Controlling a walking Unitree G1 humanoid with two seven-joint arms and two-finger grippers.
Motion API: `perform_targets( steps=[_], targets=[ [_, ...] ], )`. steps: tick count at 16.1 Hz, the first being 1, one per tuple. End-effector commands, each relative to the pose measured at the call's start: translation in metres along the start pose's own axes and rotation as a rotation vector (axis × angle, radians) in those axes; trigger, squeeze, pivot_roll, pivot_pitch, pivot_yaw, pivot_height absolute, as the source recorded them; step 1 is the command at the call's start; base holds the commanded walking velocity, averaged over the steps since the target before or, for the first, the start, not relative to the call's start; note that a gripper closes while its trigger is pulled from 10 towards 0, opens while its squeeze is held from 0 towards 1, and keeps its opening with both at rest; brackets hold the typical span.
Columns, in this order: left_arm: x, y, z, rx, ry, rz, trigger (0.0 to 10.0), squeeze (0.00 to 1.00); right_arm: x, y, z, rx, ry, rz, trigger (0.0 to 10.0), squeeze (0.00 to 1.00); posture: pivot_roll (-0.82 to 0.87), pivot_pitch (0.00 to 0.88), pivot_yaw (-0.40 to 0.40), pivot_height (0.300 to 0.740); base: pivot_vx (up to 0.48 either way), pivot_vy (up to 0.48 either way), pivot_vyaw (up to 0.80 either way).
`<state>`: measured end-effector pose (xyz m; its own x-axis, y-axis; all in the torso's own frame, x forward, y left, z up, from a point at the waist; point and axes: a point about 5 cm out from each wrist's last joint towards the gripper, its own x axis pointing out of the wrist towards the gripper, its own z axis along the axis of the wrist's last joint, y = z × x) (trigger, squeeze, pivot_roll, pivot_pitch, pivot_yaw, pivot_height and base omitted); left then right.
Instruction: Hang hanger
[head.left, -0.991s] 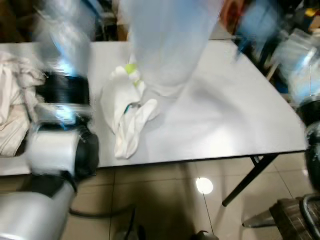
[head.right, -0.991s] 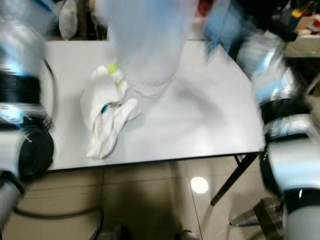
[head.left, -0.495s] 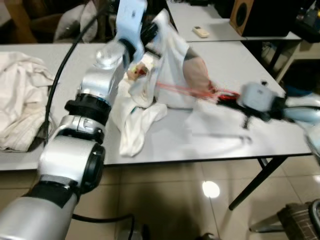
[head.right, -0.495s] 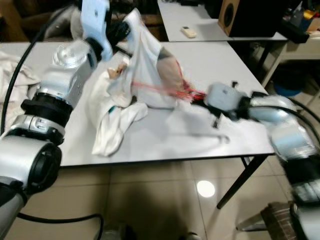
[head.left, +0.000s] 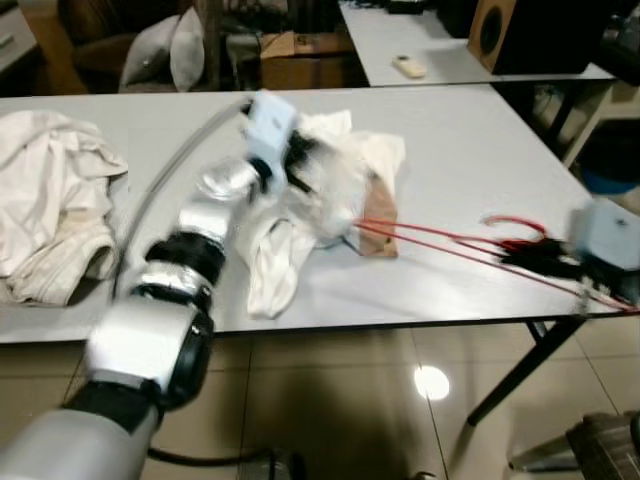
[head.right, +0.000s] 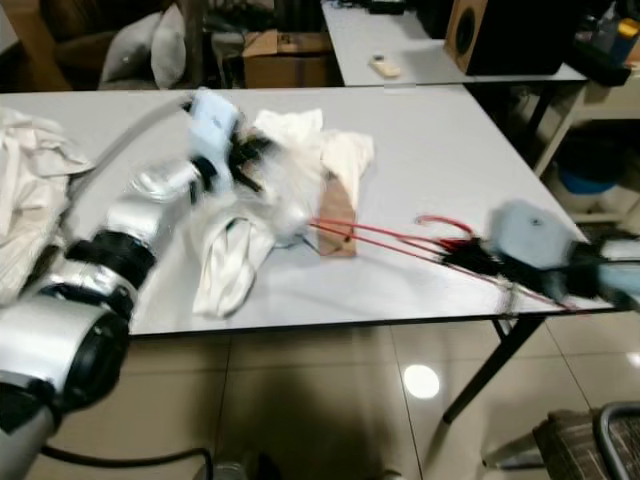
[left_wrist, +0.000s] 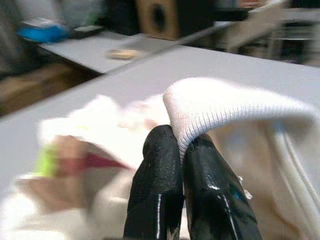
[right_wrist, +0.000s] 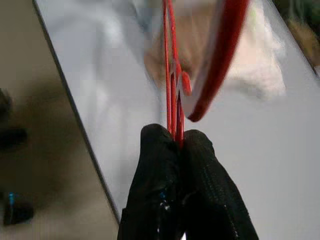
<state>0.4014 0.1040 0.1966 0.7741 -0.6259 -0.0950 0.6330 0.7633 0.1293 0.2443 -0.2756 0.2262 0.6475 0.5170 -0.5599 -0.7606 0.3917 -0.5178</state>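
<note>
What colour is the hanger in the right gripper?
Red; the hanger shows best in the right wrist view.

Left hand (left_wrist: 181, 145) pinches white garment's ribbed hem (left_wrist: 220, 107) (fingers closed), above table (left_wrist: 215, 62).

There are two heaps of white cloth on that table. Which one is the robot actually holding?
The white garment mid-table, the one the red hanger runs into: the left gripper pinches its ribbed edge. The crumpled pile at the table's left end lies untouched.

- A workroom or office: long white folding tables (head.left: 470, 160) on a glossy tiled floor (head.left: 340, 400).
- Speaker (head.left: 520, 35), cardboard box (head.left: 300, 58) and cushions (head.left: 165, 55) beyond the far edge.
</note>
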Motion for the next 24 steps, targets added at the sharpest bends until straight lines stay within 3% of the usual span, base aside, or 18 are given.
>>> perform_targets(
  steps=[1, 2, 3, 4, 7, 9, 10, 11, 12, 13, 14, 17, 19, 20, 21, 22, 23, 24],
  targets=[
    [-0.002, 0.0, 0.009, -0.024, -0.048, -0.05, 10.0, 0.0, -0.012, -0.008, -0.007, -0.02, 0.089, -0.084, 10.0, 0.0, -0.01, 0.0, 0.096, 0.723, 0.0, 0.0, 0.0],
    [-0.005, -0.001, 0.014, -0.06, -0.104, -0.088, 10.0, 0.0, -0.019, -0.009, -0.013, 0.01, 0.117, -0.132, 10.0, 0.0, -0.02, 0.0, 0.098, 0.723, 0.0, 0.0, 0.0],
    [-0.009, -0.001, 0.017, -0.079, -0.139, -0.122, 10.0, 0.62, -0.025, -0.011, -0.016, 0.033, 0.135, -0.186, 10.0, 0.0, -0.01, 0.0, 0.098, 0.723, 0.0, 0.0, 0.0],
    [-0.012, -0.003, 0.019, -0.084, -0.161, -0.151, 10.0, 1.0, -0.029, -0.015, -0.021, 0.044, 0.182, -0.259, 10.0, 0.0, -0.01, 0.0, 0.098, 0.723, 0.0, 0.0, 0.0],
    [-0.02, -0.005, 0.033, -0.129, -0.263, -0.203, 10.0, 1.0, -0.029, -0.024, -0.025, 0.081, 0.206, -0.447, 10.0, 0.0, 0.0, 0.0, 0.103, 0.723, 0.0, 0.0, 0.0],
    [-0.023, -0.021, 0.024, -0.012, -0.166, -0.316, 10.0, 1.0, -0.027, -0.026, -0.024, 0.121, 0.157, -0.53, 10.0, 0.0, 0.01, 0.0, 0.085, 0.723, 0.0, 0.0, 0.0],
    [-0.031, -0.05, -0.019, 0.191, 0.147, -0.498, 10.0, 1.0, -0.019, -0.026, -0.013, 0.173, 0.073, -0.621, 10.0, 0.0, -0.01, 0.0, 0.091, 0.723, 0.0, 0.0, 0.0],
    [-0.031, -0.05, -0.019, 0.191, 0.147, -0.498, 10.0, 1.0, -0.019, -0.026, -0.013, 0.173, 0.073, -0.621, 10.0, 0.0, -0.01, 0.0, 0.091, 0.723, 0.0, 0.0, 0.0],
    [-0.038, -0.055, -0.031, 0.236, 0.252, -0.545, 10.0, 1.0, -0.015, -0.027, -0.008, 0.193, 0.033, -0.679, 10.0, 0.0, -0.01, 0.0, 0.092, 0.723, 0.0, 0.0, 0.0],
    [-0.041, -0.057, -0.032, 0.238, 0.268, -0.555, 10.0, 1.0, -0.015, -0.027, -0.007, 0.203, 0.024, -0.71, 10.0, 0.0, 0.0, 0.0, 0.096, 0.723, 0.0, 0.0, 0.0],
    [-0.049, -0.056, -0.027, 0.239, 0.281, -0.585, 10.0, 1.0, -0.013, -0.028, -0.008, 0.293, -0.023, -0.764, 10.0, 0.0, 0.01, 0.0, 0.096, 0.723, 0.0, 0.0, 0.0],
    [-0.074, -0.042, -0.022, 0.342, 0.359, -0.638, 10.0, 1.0, -0.001, -0.024, 0.001, 0.387, -0.102, -0.762, 10.0, 0.0, -0.01, 0.0, 0.087, 0.723, 0.0, 0.0, 0.0],
    [-0.09, -0.032, -0.013, 0.298, 0.352, -0.637, 10.0, 1.0, 0.009, -0.021, 0.015, 0.424, -0.182, -0.752, 10.0, 0.0, 0.0, 0.0, 0.094, 0.723, 0.0, 0.0, 0.0],
    [-0.1, -0.022, 0.002, 0.153, 0.193, -0.544, 10.0, 1.0, 0.016, -0.017, 0.027, 0.513, -0.296, -0.738, 10.0, 0.0, 0.0, 0.0, 0.098, 0.723, 0.0, 0.0, 0.0],
    [-0.1, -0.022, 0.002, 0.153, 0.193, -0.544, 10.0, 1.0, 0.016, -0.017, 0.027, 0.513, -0.296, -0.738, 10.0, 0.0, 0.0, 0.0, 0.098, 0.723, 0.0, 0.0, 0.0],
    [-0.104, -0.013, 0.009, 0.08, 0.048, -0.374, 10.0, 0.62, 0.021, -0.014, 0.037, 0.565, -0.354, -0.748, 10.0, 0.0, 0.0, 0.0, 0.081, 0.723, 0.0, 0.0, 0.0],
    [-0.105, -0.01, 0.009, 0.059, 0.011, -0.29, 10.0, 0.34, 0.024, -0.013, 0.04, 0.576, -0.363, -0.763, 10.0, 0.0, 0.0, 0.0, 0.076, 0.723, 0.0, 0.0, 0.0],
    [-0.107, -0.007, 0.003, 0.062, -0.048, -0.112, 10.0, 0.0, 0.032, -0.008, 0.05, 0.604, -0.384, -0.797, 10.0, 0.0, 0.0, 0.0, 0.067, 0.723, 0.0, 0.0, 0.0]
  ],
)
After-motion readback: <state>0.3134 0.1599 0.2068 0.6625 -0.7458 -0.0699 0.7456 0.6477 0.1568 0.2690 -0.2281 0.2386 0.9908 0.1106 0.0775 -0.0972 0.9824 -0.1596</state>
